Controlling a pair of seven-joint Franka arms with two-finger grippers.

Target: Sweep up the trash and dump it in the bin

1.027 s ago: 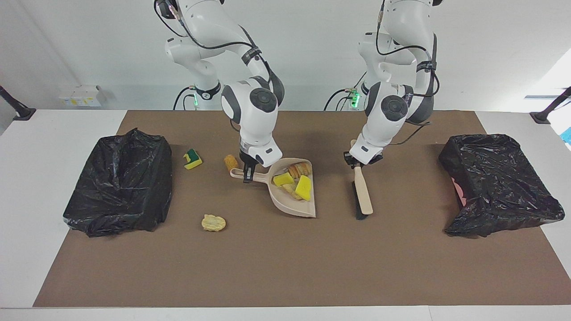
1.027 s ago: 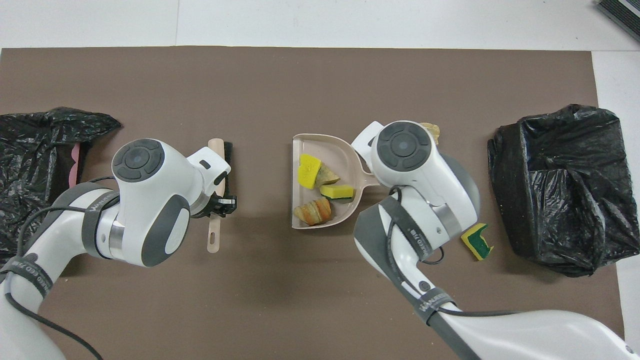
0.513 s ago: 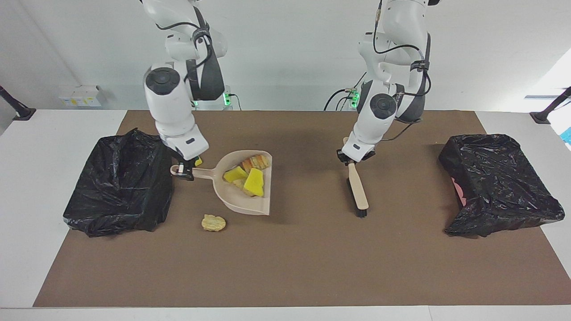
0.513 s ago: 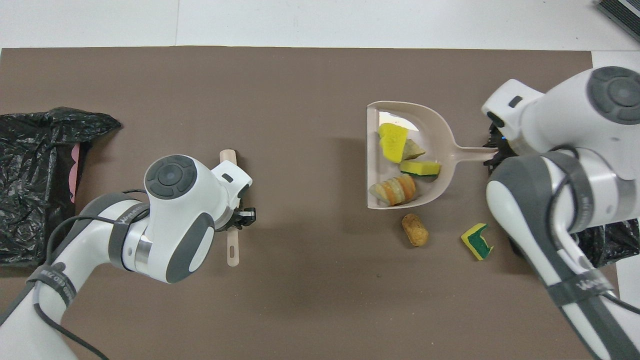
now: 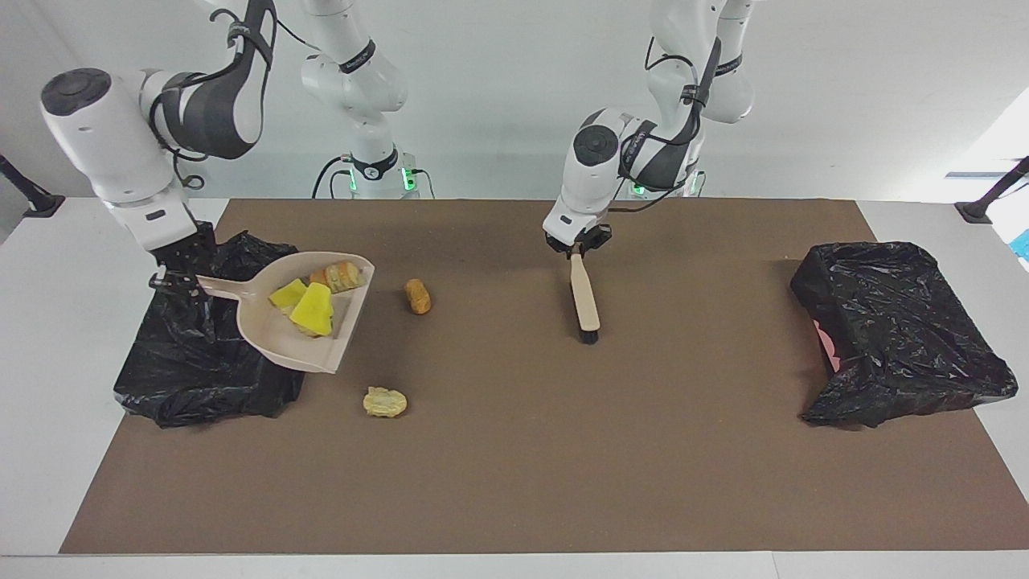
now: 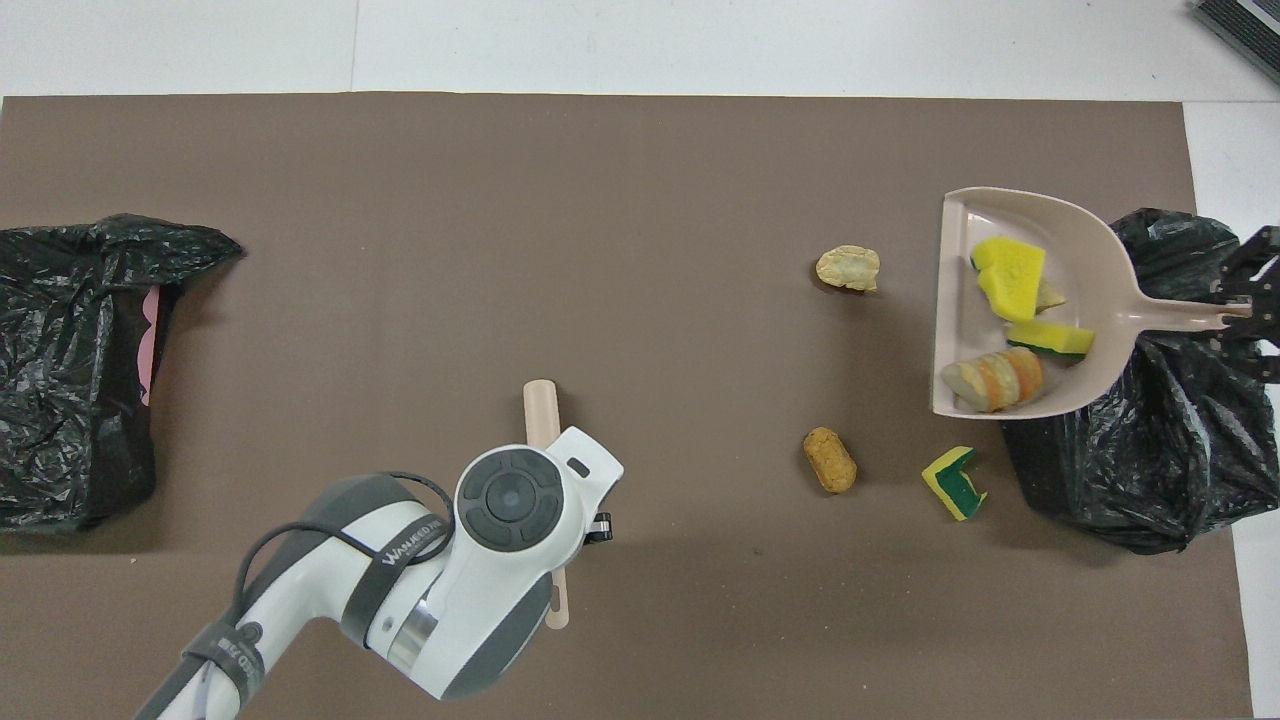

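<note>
Brown mat (image 5: 514, 450) below, your right gripper (image 5: 178, 283) clamps the loaded dustpan (image 5: 301, 342) by the bin (image 5: 201, 378). Left gripper (image 5: 575, 246) pinches the brush (image 5: 585, 301). Tip early and trash (image 5: 313, 310) could miss

the dustpan (image 5: 277, 342) is looking like smooth beige plastic with a faint sheen. the bin bags (image 5: 892, 330) are showing thin, crinkled, glossy black plastic. the mat (image 5: 514, 450) is lying matt brown, papery. the brush (image 5: 584, 299) handle is looking like pale smooth wood or plastic. the sponges (image 6: 1010, 280) are appearing porous and dull, the bread lumps (image 5: 417, 295) rough and crusty.
</note>
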